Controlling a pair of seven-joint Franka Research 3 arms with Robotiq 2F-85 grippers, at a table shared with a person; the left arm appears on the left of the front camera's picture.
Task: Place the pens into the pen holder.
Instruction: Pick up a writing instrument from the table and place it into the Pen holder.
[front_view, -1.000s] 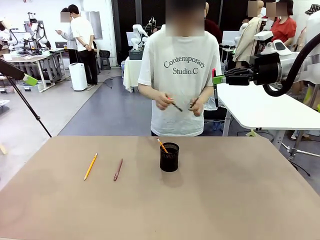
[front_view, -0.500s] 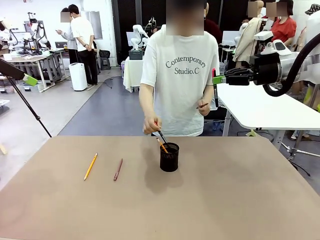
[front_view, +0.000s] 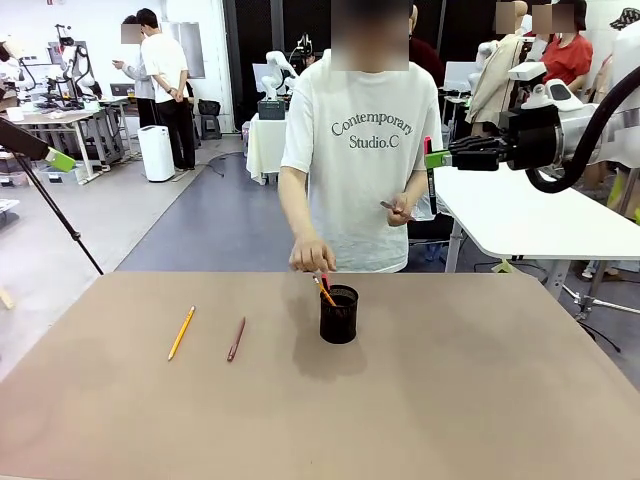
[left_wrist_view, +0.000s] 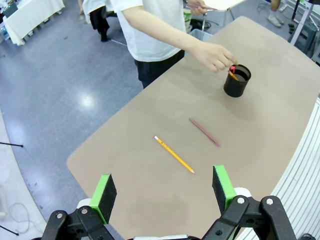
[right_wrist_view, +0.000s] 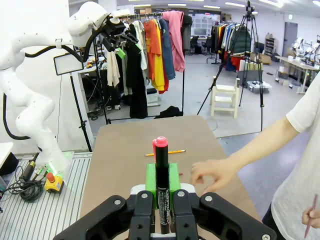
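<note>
The black mesh pen holder (front_view: 339, 314) (left_wrist_view: 236, 81) stands mid-table with an orange pen sticking out. A person's hand (front_view: 312, 258) is at its rim, having just let go of a red-tipped pen inside; the other hand holds a dark pen (front_view: 396, 209) at chest height. A yellow pencil-like pen (front_view: 181, 333) (left_wrist_view: 174, 154) (right_wrist_view: 165, 152) and a dark red-brown pen (front_view: 236, 339) (left_wrist_view: 203, 132) lie left of the holder. My right gripper (front_view: 432, 158) (right_wrist_view: 161, 177) hangs high at the right, shut on a black pen with a red cap (right_wrist_view: 160, 150). My left gripper (left_wrist_view: 163, 187) (front_view: 58, 160) is open, high above the table's left edge.
The person stands at the far edge of the brown table (front_view: 480, 400). A white table (front_view: 520, 220) stands beyond the right side. A tripod leg (front_view: 60, 220) slants past the left edge. The near half of the tabletop is bare.
The person's hand came down from chest height to the holder's rim with a pen. Both arms stayed still.
</note>
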